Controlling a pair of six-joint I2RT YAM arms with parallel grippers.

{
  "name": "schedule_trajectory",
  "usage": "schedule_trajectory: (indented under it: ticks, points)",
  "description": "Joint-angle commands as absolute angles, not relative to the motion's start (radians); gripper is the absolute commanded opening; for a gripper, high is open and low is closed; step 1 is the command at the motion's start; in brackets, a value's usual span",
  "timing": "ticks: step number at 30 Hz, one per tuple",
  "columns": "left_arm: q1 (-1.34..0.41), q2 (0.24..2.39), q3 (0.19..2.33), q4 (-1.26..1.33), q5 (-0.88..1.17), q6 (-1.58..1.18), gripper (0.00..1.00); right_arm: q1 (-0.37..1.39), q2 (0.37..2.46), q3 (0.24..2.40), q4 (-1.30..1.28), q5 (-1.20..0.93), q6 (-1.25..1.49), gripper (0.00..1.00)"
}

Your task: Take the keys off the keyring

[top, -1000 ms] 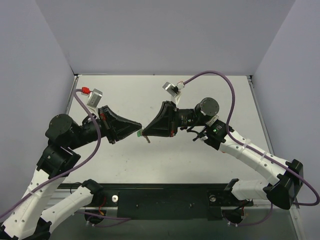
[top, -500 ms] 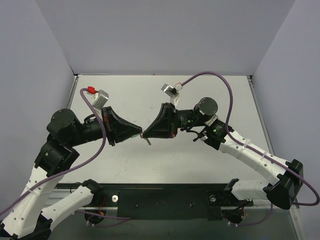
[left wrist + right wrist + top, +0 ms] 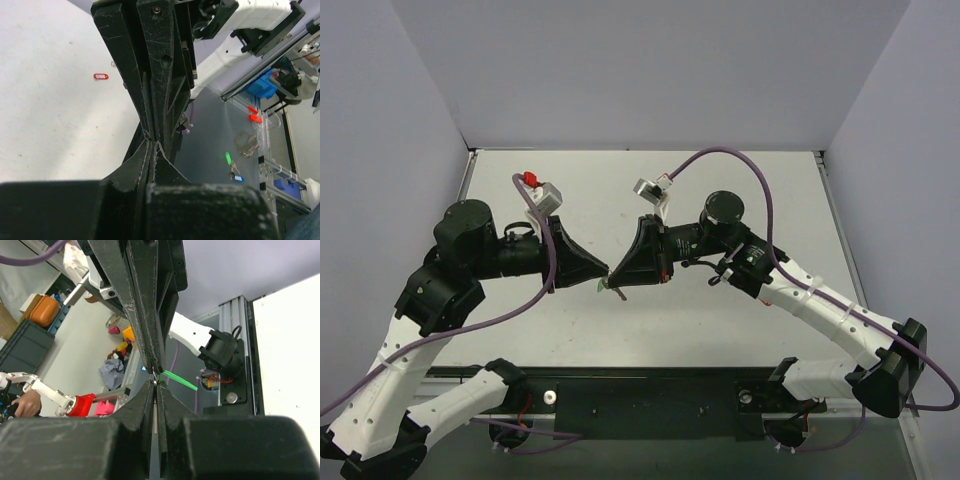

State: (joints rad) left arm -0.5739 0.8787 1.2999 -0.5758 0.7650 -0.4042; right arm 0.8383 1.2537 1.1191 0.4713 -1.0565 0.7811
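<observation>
Both grippers meet tip to tip above the middle of the table. My left gripper (image 3: 604,272) is shut, its tips pinching the keyring where the small metal ring sits; the green fob (image 3: 601,287) hangs just below them. In the right wrist view the fob (image 3: 176,379) sticks out edge-on to the right of the meeting point. My right gripper (image 3: 614,276) is shut, with a thin silver strip, the key (image 3: 155,412), between its jaws. A thin dark piece (image 3: 620,291) hangs under the tips. In the left wrist view my left gripper (image 3: 153,146) is closed against the right one's fingers (image 3: 160,70).
A red oval outline piece (image 3: 100,76) lies on the white table (image 3: 740,190) far from the grippers. Beyond the table's edge, off the work surface, lie another green fob with keys (image 3: 228,158), a blue tag (image 3: 239,178) and red tags (image 3: 254,117).
My left arm has swung in to the right and turned its wrist. The right wrist has shifted slightly left. The tips stay together on the fob and key.
</observation>
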Motion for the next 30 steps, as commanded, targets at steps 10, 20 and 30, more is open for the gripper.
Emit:
schedule_trajectory:
  ticks: [10, 20, 30]
  points:
    - [-0.581, 0.945, 1.365, -0.796, 0.903, -0.216, 0.00, 0.854, 1.262, 1.212, 0.321, -1.037, 0.621, 0.00]
    - [-0.612, 0.962, 1.368, -0.888, 0.913, -0.126, 0.00, 0.864, 1.282, 1.230, 0.284, -1.040, 0.603, 0.00]
    - [-0.641, 1.002, 1.385, -0.940, 0.891, -0.101, 0.00, 0.877, 1.301, 1.253, 0.235, -1.042, 0.577, 0.00]
